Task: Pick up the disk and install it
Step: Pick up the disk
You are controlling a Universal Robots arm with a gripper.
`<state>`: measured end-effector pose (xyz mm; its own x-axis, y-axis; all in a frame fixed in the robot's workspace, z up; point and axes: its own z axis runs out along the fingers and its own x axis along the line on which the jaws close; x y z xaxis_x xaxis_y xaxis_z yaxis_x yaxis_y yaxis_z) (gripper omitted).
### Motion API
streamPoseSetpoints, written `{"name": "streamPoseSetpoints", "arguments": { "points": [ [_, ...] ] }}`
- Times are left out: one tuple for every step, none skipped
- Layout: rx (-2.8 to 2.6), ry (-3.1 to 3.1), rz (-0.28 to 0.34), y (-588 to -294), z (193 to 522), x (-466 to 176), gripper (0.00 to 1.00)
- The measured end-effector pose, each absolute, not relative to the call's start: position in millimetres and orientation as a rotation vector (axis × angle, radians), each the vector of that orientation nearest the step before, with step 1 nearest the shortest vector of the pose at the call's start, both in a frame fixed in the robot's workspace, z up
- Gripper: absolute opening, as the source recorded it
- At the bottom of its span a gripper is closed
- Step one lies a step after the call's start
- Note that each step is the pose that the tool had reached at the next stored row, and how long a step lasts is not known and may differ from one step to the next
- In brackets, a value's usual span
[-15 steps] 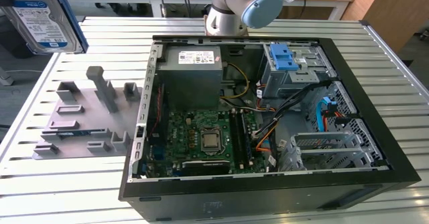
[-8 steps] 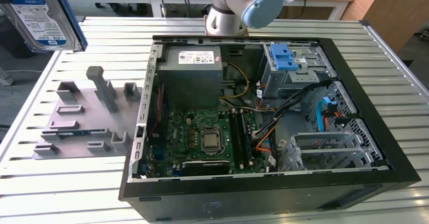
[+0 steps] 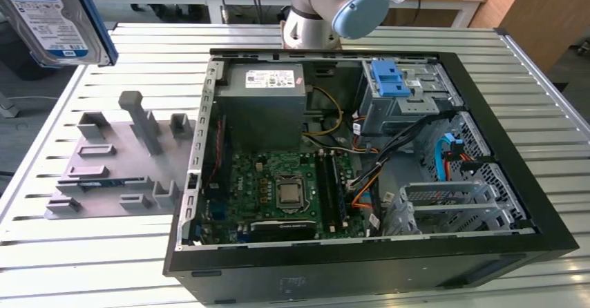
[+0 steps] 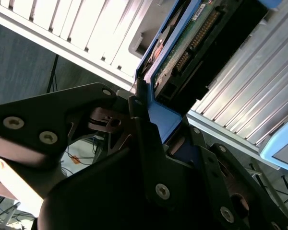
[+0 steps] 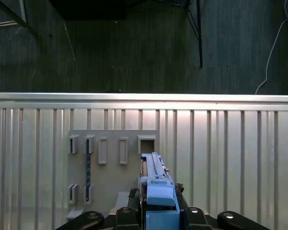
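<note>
Within the claw (image 4: 162, 125), the disk (image 3: 51, 18), clamped edgewise.

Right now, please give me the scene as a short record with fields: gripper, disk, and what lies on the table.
disk: held in the air, clear of the table, not yet installed
gripper: shut on the disk's blue carrier frame
computer case: open, on the slatted table, motherboard showing
grey fixture: beside the case, at the exterior view's left
drive cage: inside the case, blue latch on it
</note>
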<state>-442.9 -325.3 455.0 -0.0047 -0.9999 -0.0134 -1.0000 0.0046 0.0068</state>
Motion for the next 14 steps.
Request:
{"name": "streamPoseSetpoints", "arguments": {
  "points": [
    [-2.213, 2.223, 0.022, -325.3, 456.0, -442.9, 0.36],
    [-2.213, 2.223, 0.022, -325.3, 457.1, -442.9, 0.36],
    [-2.213, 2.223, 0.022, -325.3, 458.3, -442.9, 0.36],
    [-2.213, 2.223, 0.022, -325.3, 459.3, -442.9, 0.36],
    [-2.213, 2.223, 0.022, -325.3, 460.5, -442.9, 0.36],
    [-2.213, 2.223, 0.022, -325.3, 461.5, -442.9, 0.36],
    [-2.213, 2.223, 0.022, -325.3, 462.5, -442.9, 0.36],
    [-2.213, 2.223, 0.022, -325.3, 463.6, -442.9, 0.36],
    [-2.213, 2.223, 0.022, -325.3, 464.6, -442.9, 0.36],
    [-2.213, 2.223, 0.022, -325.3, 465.7, -442.9, 0.36],
    [-2.213, 2.223, 0.022, -325.3, 466.8, -442.9, 0.36],
    [-2.213, 2.223, 0.022, -325.3, 467.9, -442.9, 0.36],
    [-2.213, 2.223, 0.022, -325.3, 468.9, -442.9, 0.36],
    [-2.213, 2.223, 0.022, -325.3, 469.9, -442.9, 0.36]
  ]
}}
